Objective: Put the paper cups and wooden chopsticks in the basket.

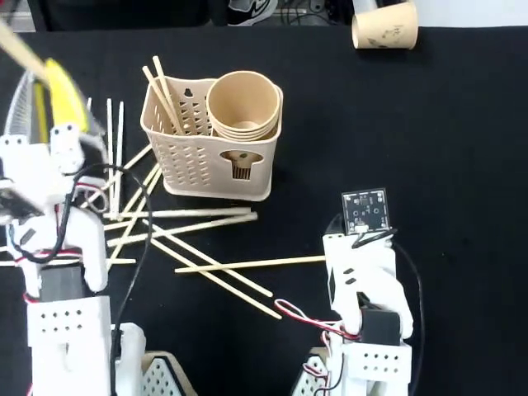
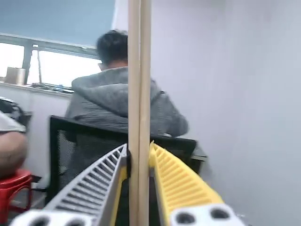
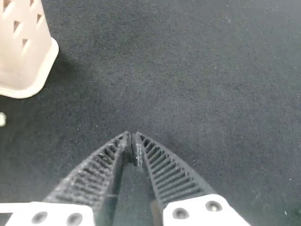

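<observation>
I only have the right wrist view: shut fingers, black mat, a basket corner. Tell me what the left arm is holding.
Observer: The left gripper is shut on two chopsticks, held clear of the table.
Operator: Report what is in the basket.
Observer: The basket holds stacked paper cups and two chopsticks.
Operator: List what is left out.
Observer: One cup lies on its side at the table's far edge; loose chopsticks lie scattered between the basket and the arms.

basket (image 1: 198, 169) holds stacked cups (image 1: 242, 103) and 2 chopsticks (image 1: 165, 89); 1 cup (image 1: 384, 31) lies apart.
</observation>
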